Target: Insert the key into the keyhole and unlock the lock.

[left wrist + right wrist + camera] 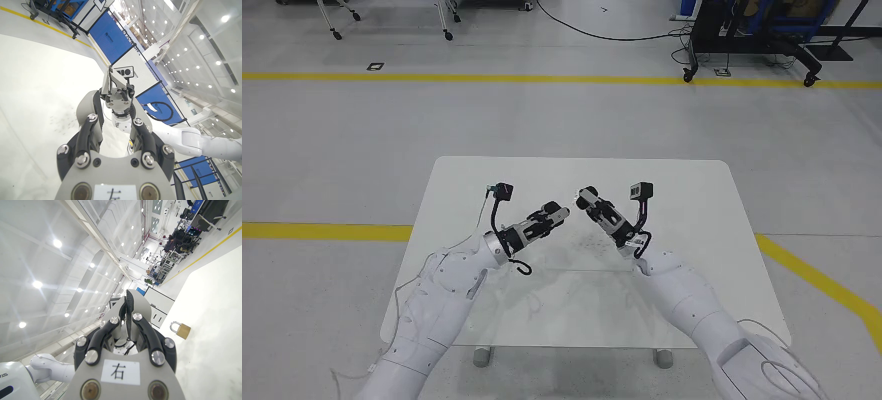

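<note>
There's the lock [181, 330] flat on the desk [208, 291], well apart from the right jaws, pressed together; left jaws spread. Both hover mid-frame from above.

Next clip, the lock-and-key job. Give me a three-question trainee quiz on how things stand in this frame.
1. True or false: the right pincer is gripping the padlock.
2. Choose one. The left pincer is: A) open, B) shut on the padlock, C) shut on nothing.
3. Fill in: the padlock lies on the white ___.

Key:
1. False. The right pincer is shut, and the padlock lies on the table, away from it.
2. A.
3. table.
</note>
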Tool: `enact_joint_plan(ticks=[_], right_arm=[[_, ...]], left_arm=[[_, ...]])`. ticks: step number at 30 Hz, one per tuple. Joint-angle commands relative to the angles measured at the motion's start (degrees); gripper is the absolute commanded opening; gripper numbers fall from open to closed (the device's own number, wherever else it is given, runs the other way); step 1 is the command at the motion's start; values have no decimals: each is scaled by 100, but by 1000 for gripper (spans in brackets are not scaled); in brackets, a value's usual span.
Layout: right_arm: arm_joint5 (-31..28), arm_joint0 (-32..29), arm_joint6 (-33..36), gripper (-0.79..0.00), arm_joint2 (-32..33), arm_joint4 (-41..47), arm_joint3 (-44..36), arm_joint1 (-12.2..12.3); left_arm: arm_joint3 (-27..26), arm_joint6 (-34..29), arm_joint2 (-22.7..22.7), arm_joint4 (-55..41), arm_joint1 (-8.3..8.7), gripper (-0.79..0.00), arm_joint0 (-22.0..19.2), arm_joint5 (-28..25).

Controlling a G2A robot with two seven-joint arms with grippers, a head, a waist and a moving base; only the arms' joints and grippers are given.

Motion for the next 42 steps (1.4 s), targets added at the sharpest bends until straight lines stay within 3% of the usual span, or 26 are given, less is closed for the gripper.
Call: enact_joint_plan(ticks=[1, 11, 13, 15, 17, 28, 34, 36, 37, 39, 42], right_arm=[[24, 22, 286, -785, -17, 229, 54, -37], [0, 178, 835, -785, 2, 143, 299, -144], [0, 178, 809, -785, 46, 10, 285, -153], [0, 163, 760, -785, 104, -98, 269, -159], [0, 153, 696, -785, 171, -203, 276, -162], [0, 89, 62, -785, 518, -1402, 121, -122], [0, -40, 51, -785, 677, -1652, -81, -100], [0, -72, 116, -785, 714, -1662, -132, -98], [0, -85, 146, -785, 733, -1656, -147, -98], [0, -101, 210, -785, 766, -1644, -162, -99], [0, -119, 309, -785, 799, -1622, -180, -107]], left_arm=[[-18, 62, 38, 67, -4, -499, 5, 14], [-16, 248, 94, 277, -2, -514, -10, 147], [-13, 273, 108, 304, -3, -563, -15, 184], [-10, 296, 114, 314, -3, -708, -20, 208], [-8, 315, 118, 314, -3, -785, -24, 220], [39, 491, 87, 335, 1, -785, -55, 364], [42, 574, 84, 314, -3, -785, -60, 420], [29, 619, 87, 290, -6, -397, -48, 396], [25, 622, 88, 283, -6, -240, -48, 375], [26, 626, 86, 281, -4, -179, -45, 352], [23, 637, 81, 267, -3, -215, -39, 325]])
